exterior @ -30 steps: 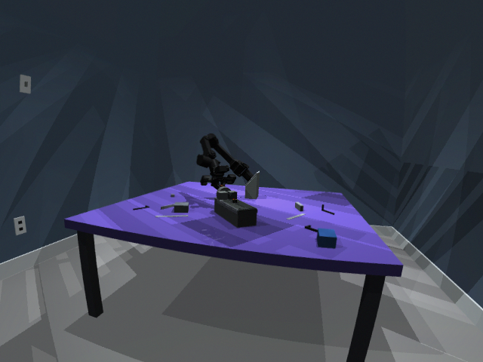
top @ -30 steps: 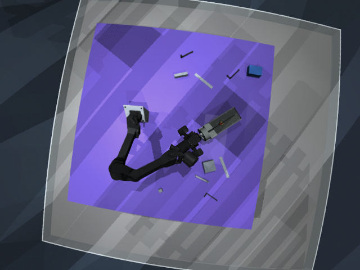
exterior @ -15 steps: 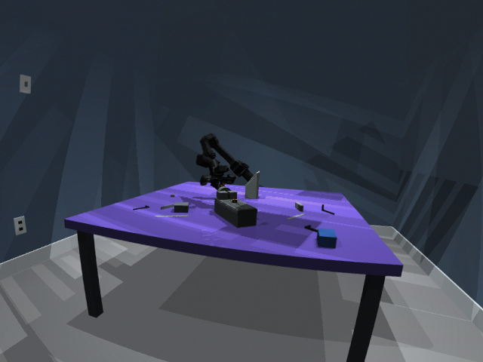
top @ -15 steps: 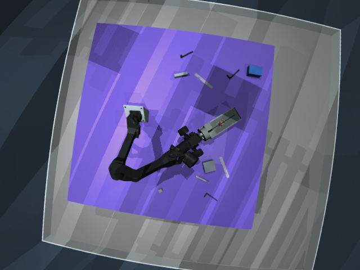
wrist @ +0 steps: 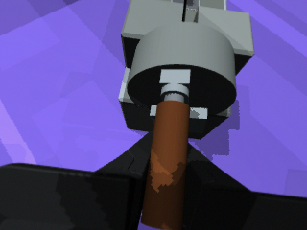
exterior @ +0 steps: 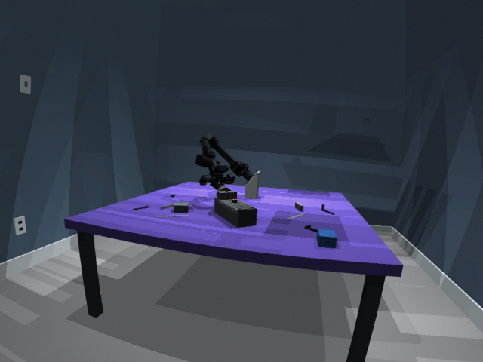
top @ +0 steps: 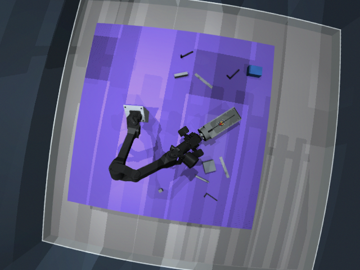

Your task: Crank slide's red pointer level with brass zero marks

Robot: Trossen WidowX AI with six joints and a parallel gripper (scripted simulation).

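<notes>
The machine, a long grey box, stands on the purple table with a slot along its top. A red pointer sits near the middle of the slot, with brass-coloured specks beside it; whether they are level is too small to tell. In the wrist view a grey drum is at the machine's near end, with a pale crank piece on its dark face. The orange-brown crank handle points toward the camera. My gripper is shut on the handle, one black finger on each side.
A grey block, pale bars and a black hook lie on one side of the machine. On its other side are a blue block, another pale bar and black hooks.
</notes>
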